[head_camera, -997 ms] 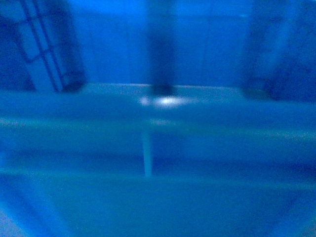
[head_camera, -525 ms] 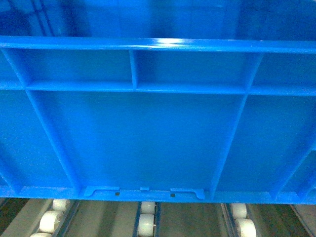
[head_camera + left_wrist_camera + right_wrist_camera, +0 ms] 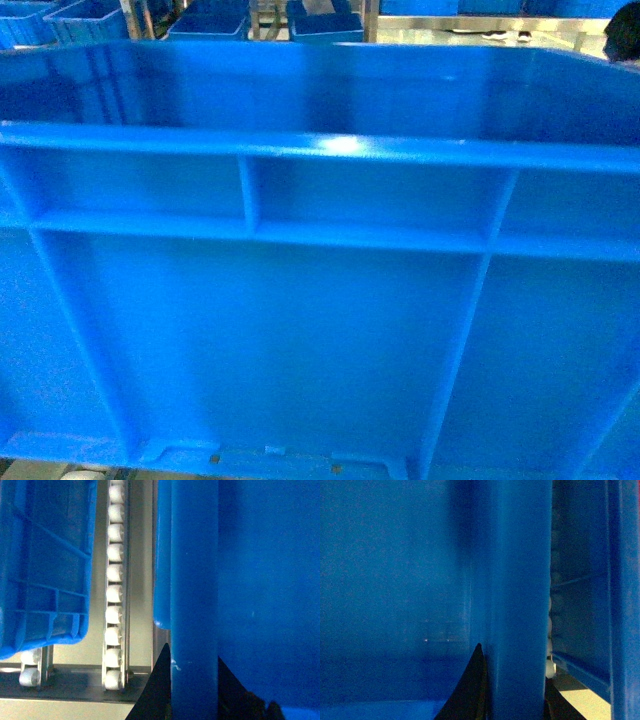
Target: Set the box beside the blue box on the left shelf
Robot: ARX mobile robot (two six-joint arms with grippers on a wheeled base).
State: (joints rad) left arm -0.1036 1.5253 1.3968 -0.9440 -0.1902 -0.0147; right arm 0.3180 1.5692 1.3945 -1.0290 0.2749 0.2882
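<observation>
While my left gripper (image 3: 194, 680) and right gripper (image 3: 514, 680) each clamp the big blue ribbed plastic crate's (image 3: 320, 300) rim, it sits beside another blue crate (image 3: 45, 565) over the grey roller-track shelf (image 3: 115, 590); releasing remains, I judge.

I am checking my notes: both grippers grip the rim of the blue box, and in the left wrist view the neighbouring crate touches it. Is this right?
Not quite. The left gripper and right gripper do grip the box, but the left wrist view shows the neighbouring crate apart from it, with a roller track between them.
</observation>
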